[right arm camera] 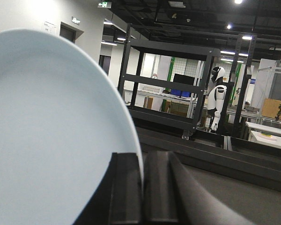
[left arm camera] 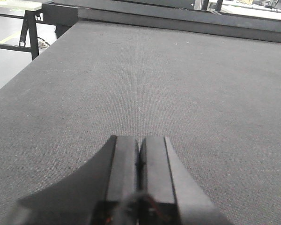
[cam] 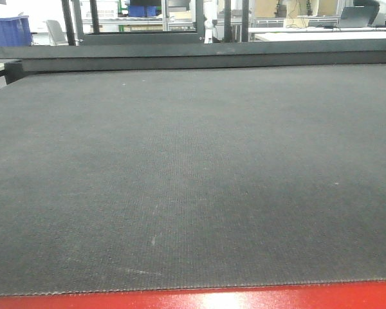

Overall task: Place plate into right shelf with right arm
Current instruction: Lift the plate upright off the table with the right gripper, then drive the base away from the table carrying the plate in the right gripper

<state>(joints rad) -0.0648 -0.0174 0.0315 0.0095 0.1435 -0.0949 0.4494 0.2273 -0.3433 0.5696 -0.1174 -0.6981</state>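
Only the right wrist view shows the plate (right arm camera: 51, 131), and only in part: the left and bottom edges of the picture cut it off, so we see about half of its pale, glossy face. The right gripper (right arm camera: 142, 161) hides the lowest stretch of its rim. The 2 dark fingers (right arm camera: 125, 187) are clamped on that rim, 1 on each side, with the white edge running down between them.

The plate stands on edge, close to upright against the vertical posts behind it. Its plane runs away from the camera along the line of the fingers, and the face we see is turned to the right of the view. Being round, it has no long axis; its rim arcs from the fingers up to the top left. It hangs in the air well short of the far rail of the bench (cam: 193, 161).

Behind it stand a dark open rack (right arm camera: 168, 84) on castors and a white humanoid robot (right arm camera: 217, 93), both well apart from the plate; what lies on the rack's levels is too small to make out.

The left gripper (left arm camera: 139, 143) sits low over the dark mat with its fingers (left arm camera: 124, 168) pressed together on nothing. The front view shows the mat, its red front edge (cam: 193, 299) and blue bins (cam: 6, 32) at the far left.
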